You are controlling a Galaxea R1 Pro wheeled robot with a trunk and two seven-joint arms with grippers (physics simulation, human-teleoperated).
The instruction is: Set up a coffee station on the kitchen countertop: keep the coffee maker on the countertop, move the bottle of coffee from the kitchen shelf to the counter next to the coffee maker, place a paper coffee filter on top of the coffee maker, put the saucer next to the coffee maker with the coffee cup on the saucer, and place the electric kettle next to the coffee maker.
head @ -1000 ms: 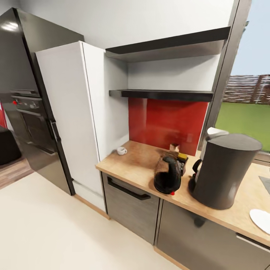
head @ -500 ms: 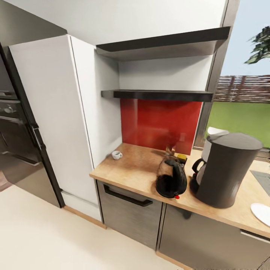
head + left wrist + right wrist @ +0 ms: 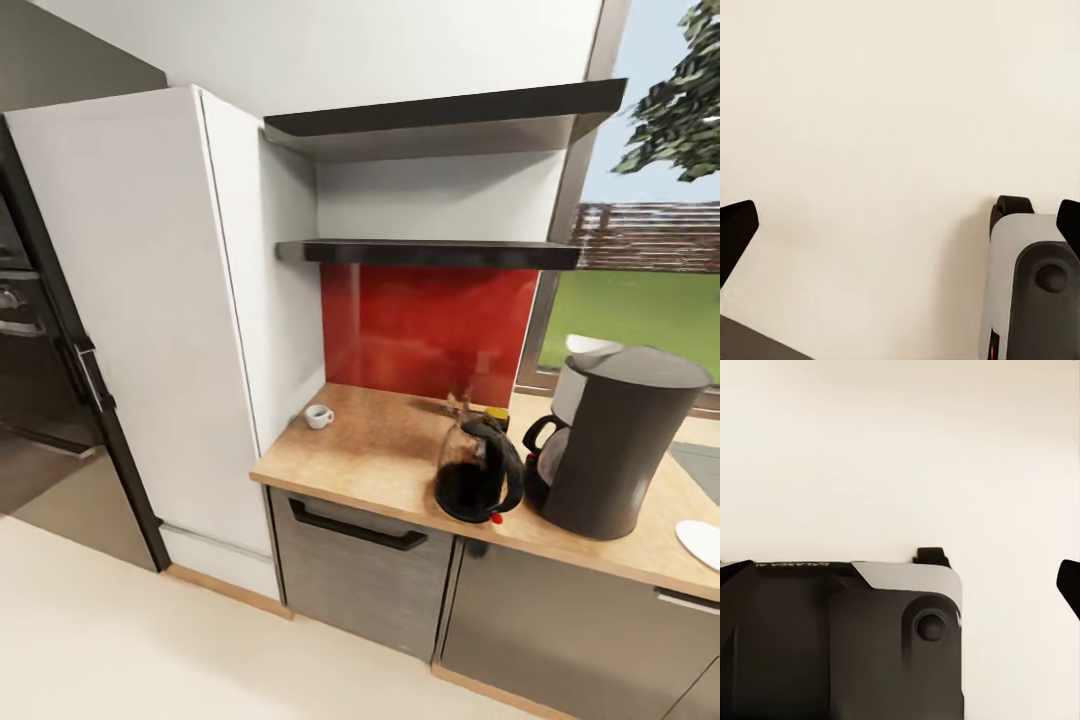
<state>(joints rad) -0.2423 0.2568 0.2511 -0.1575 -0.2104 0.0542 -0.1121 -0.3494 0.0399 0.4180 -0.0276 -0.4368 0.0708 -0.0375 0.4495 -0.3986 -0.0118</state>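
**Kitchen corner, coffee items on the counter**

- Left gripper (image 3: 900, 225): two dark fingertips at opposite edges of the left wrist view, spread wide, nothing between them. Beyond them, cream floor (image 3: 870, 112) and part of the robot base (image 3: 1031, 285).
- Right gripper (image 3: 900, 577): one dark fingertip at each side of the right wrist view, wide apart, holding nothing; the robot's dark and grey base housing lies behind.
- Countertop (image 3: 370, 455): light wood, above grey drawers, with a red backsplash (image 3: 425, 325) behind.
- Coffee maker (image 3: 622, 440): dark grey, upright, long axis vertical, on the right of the counter.
- Electric kettle (image 3: 478, 468): glass and black, upright, just beside the coffee maker on its left, handle turned toward the coffee maker; a red mark at its base.
- Bottle of coffee (image 3: 492, 417): yellow cap showing behind the kettle; mostly hidden.
- Coffee cup (image 3: 319, 416): small, white, upright, near the tall white cabinet (image 3: 150, 320), well apart from the coffee maker.
- Saucer (image 3: 702, 543): white, flat, at the counter's right edge.
- Two dark shelves (image 3: 430, 252) above.
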